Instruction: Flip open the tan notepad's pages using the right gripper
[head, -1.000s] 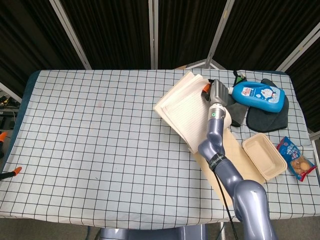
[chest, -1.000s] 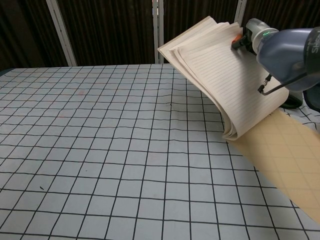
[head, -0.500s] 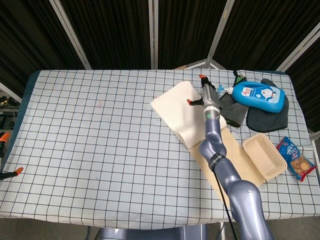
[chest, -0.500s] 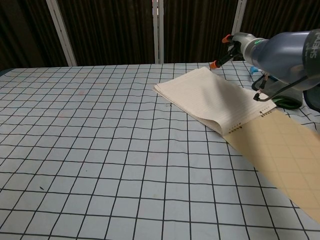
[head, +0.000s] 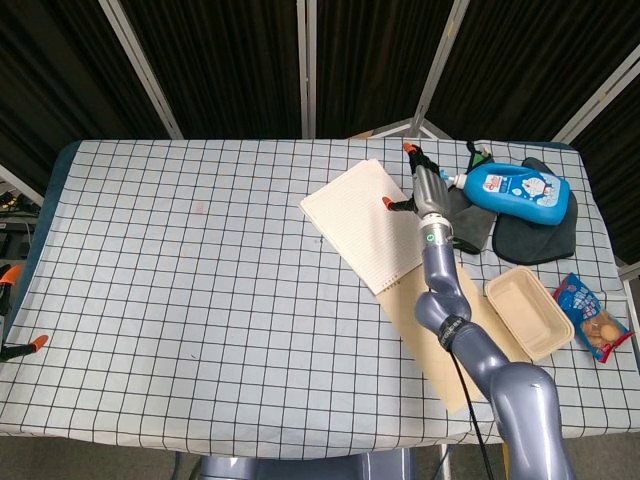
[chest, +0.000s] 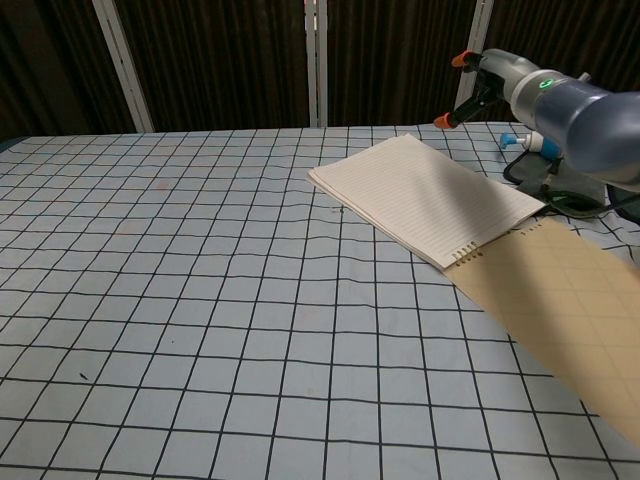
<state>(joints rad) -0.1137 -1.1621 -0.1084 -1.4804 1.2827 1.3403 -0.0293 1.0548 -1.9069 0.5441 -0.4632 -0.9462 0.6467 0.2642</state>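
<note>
The tan notepad lies open on the checked tablecloth. Its lined pages (head: 362, 224) (chest: 425, 197) rest flat, turned over to the left of the spiral binding. Its tan cover (head: 450, 330) (chest: 560, 310) stretches toward the near right. My right hand (head: 428, 185) (chest: 495, 80) hovers above the pages' far right edge, its orange-tipped fingers spread and holding nothing. It does not touch the paper. My left hand shows only at the far left edge of the head view.
A blue bottle (head: 515, 188) lies on dark cloths (head: 535, 235) at the back right. A beige food box (head: 528, 312) and a snack packet (head: 593, 320) sit by the table's right edge (head: 605, 250). My left hand's orange fingertips show at the far left.
A second ago my right hand held the stack of pages raised. The pages have dropped flat to the left, and the hand has let go and drawn slightly right and up.
</note>
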